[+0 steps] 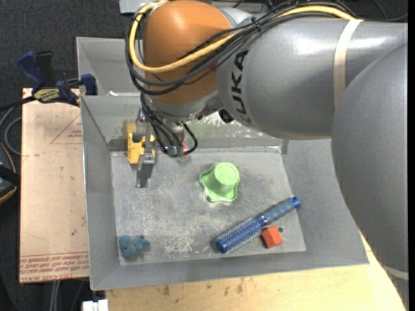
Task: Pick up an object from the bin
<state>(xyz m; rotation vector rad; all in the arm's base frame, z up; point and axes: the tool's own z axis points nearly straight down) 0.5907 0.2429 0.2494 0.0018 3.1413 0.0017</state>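
Over the bin's far-left part, the KUKA arm point(305, 63) hangs with its orange wrist cover low and the gripper point(142, 177) down at a yellow object.

- Gripper state: how far open it is cannot be told from this angle. Nothing is seen in its hold.
- Step in hand, as judged: choosing and lining up on a target. A yellow object lies right at the gripper's fingers.
- Advice for the step: move toward the view's right to the green cup point(220, 181). Centre over its raised round top, not its wider wavy rim. Descend straight, and close only once the cup's body sits between the jaws. The cup stands well apart from its neighbours, so there is little risk of knocking anything.
- Alternative: the brush is long and round and may roll. A grip across its middle, square to its length, would suit it best.

Container: grey metal bin point(97, 193), sloped walls, scuffed flat floor. Contents, sparse, none touching the walls:
1. Blue bristle brush point(256, 225), lying slantwise in the near-right part.
2. Green cup, near the middle, apparently mouth down.
3. Small blue-grey figure point(133, 245), near-left corner, alone.
4. Small red block point(272, 237), just beside the brush's handle. Contact cannot be told.
5. Yellow object, in the far-left part, at the gripper's fingers.
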